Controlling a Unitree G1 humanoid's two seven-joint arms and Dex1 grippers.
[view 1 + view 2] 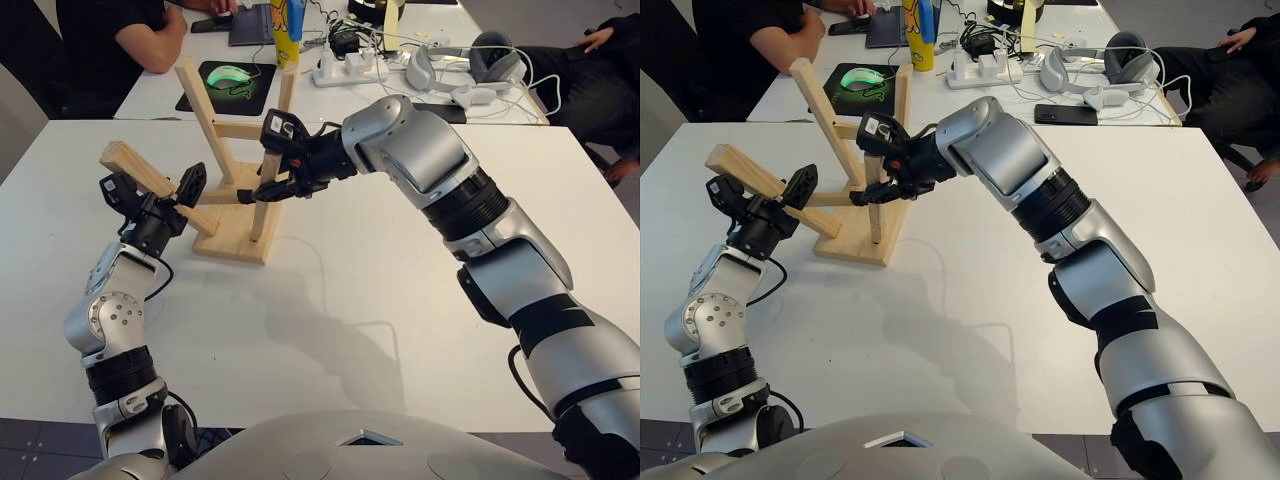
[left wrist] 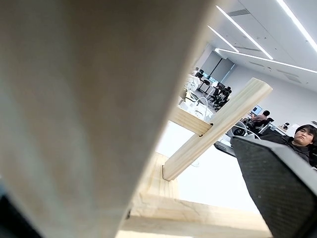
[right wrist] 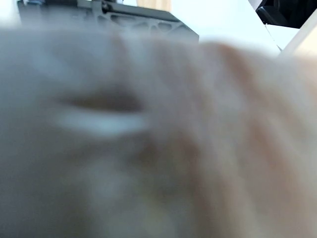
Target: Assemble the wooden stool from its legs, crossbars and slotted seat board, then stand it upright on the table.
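The wooden stool lies upturned at the table's back left, its seat board (image 1: 232, 246) flat on the tabletop and its legs pointing up. My right gripper (image 1: 266, 190) is shut on one upright leg (image 1: 263, 222), level with the crossbar (image 1: 240, 130) that runs to the slanting leg. A slanting leg (image 1: 138, 172) leans out to the left from the seat board. My left gripper (image 1: 155, 190) stands open around it, one finger on each side. In the left wrist view this leg (image 2: 89, 109) is close up, with a gap to the dark pad (image 2: 272, 188).
A second table behind holds a black mouse pad (image 1: 215, 100) with a green mouse (image 1: 229, 75), a yellow bottle (image 1: 287, 30), a power strip (image 1: 355, 68), headphones (image 1: 470, 60) and cables. The white table (image 1: 400, 280) is bare in front and to the right.
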